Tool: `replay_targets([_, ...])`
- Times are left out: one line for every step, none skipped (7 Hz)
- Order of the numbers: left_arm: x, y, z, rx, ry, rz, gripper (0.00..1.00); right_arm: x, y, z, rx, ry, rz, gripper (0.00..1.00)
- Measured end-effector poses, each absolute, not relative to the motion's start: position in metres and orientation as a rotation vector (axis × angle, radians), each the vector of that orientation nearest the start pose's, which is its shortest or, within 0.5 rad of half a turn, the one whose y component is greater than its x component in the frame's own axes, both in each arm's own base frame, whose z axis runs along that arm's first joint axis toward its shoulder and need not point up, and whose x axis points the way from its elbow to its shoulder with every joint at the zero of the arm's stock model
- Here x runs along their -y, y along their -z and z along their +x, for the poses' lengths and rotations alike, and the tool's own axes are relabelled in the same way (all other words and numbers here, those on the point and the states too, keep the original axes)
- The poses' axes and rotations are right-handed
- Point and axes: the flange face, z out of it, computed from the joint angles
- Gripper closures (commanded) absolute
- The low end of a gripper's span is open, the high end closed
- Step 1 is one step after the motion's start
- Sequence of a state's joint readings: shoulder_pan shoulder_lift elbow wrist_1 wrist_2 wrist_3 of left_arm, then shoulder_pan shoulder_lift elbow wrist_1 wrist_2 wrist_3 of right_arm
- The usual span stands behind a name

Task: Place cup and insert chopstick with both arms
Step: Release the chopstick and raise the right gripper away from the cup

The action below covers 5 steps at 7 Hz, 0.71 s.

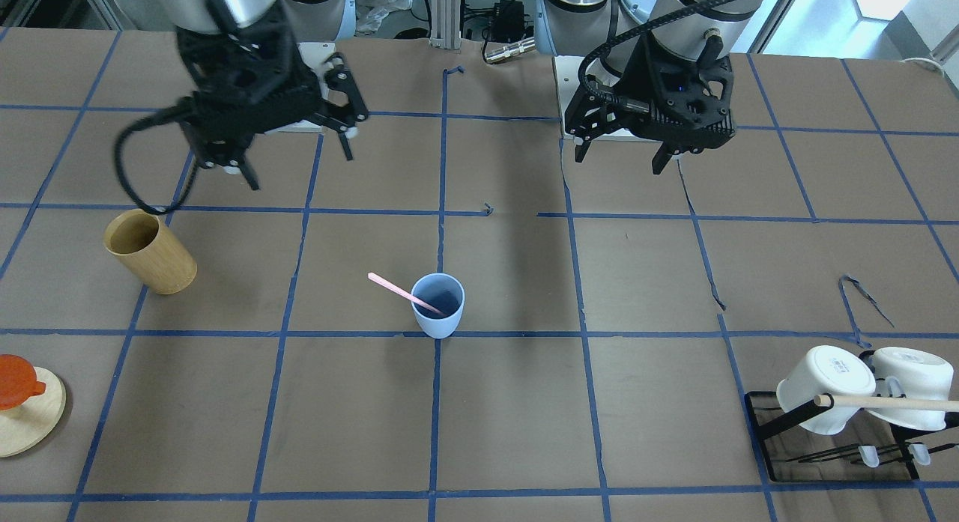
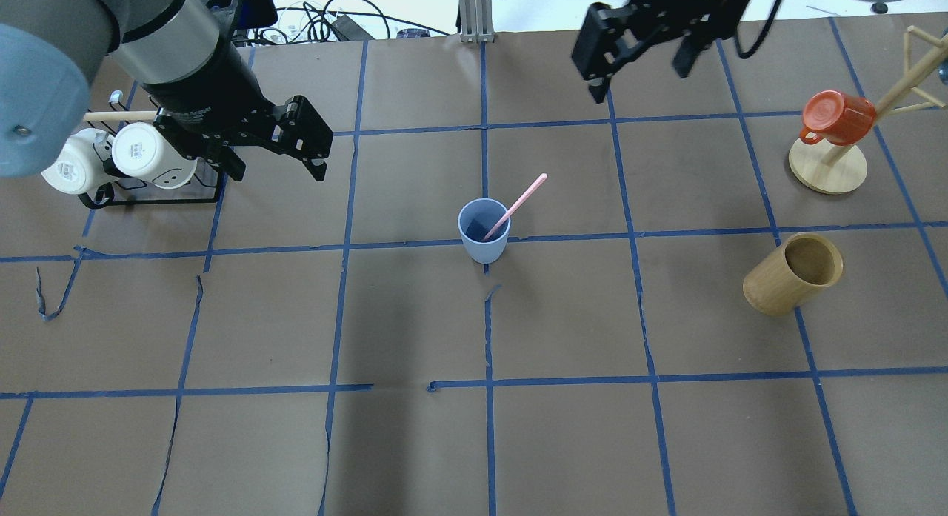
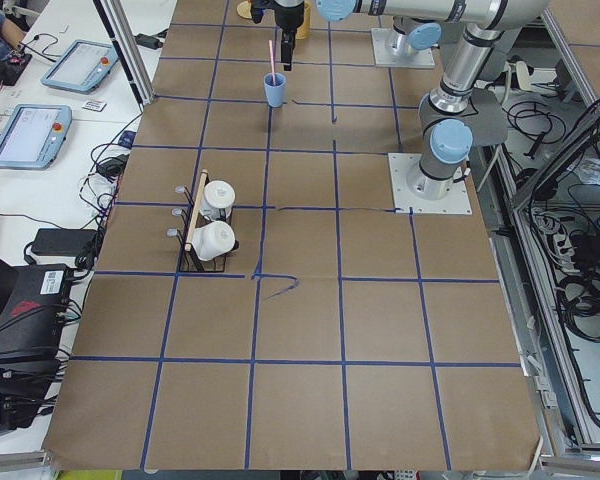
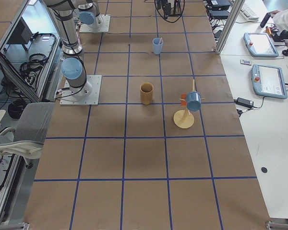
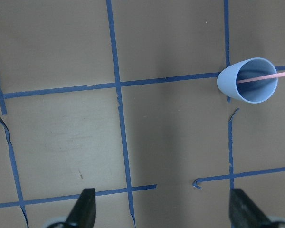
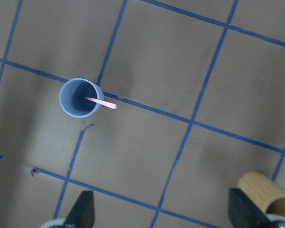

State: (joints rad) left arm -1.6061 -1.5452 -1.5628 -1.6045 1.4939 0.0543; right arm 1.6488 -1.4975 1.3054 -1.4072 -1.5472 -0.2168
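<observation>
The pale blue cup stands upright near the table's middle, on a blue tape line. It also shows in the overhead view. One thin pink chopstick leans inside it, its top sticking out over the rim. The left wrist view shows the cup at upper right, and the right wrist view shows it at left. My left gripper is open and empty, raised above the table, well away from the cup. My right gripper is open and empty, also raised and apart from the cup.
A tan wooden cylinder stands on my right side. An orange mug hangs on a wooden mug tree. A black rack holds two white mugs on my left side.
</observation>
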Motion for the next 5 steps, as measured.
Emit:
replay_targets([0.476, -0.502, -0.158, -3.217, 0.004, 0.144, 0.0, 0.497, -0.564, 0.143, -3.125, -0.002, -0.396, 0.01])
replay_targets([0.475, -0.503, -0.158, -3.218, 0.005, 0.143, 0.0, 0.49, -0.567, 0.127, -3.138, 0.046, -0.365, 0.0])
replay_targets([0.475, -0.503, -0.158, -3.218, 0.007, 0.142, 0.0, 0.485, -0.568, 0.122, -3.146, 0.123, -0.353, 0.0])
replay_targets([0.475, -0.503, -0.158, -3.217, 0.008, 0.141, 0.0, 0.483, -0.563, 0.121, -3.14, 0.158, -0.347, 0.0])
replay_targets([0.474, -0.503, -0.158, -3.217, 0.006, 0.141, 0.0, 0.482, -0.553, 0.123, -3.124, 0.168, -0.341, 0.0])
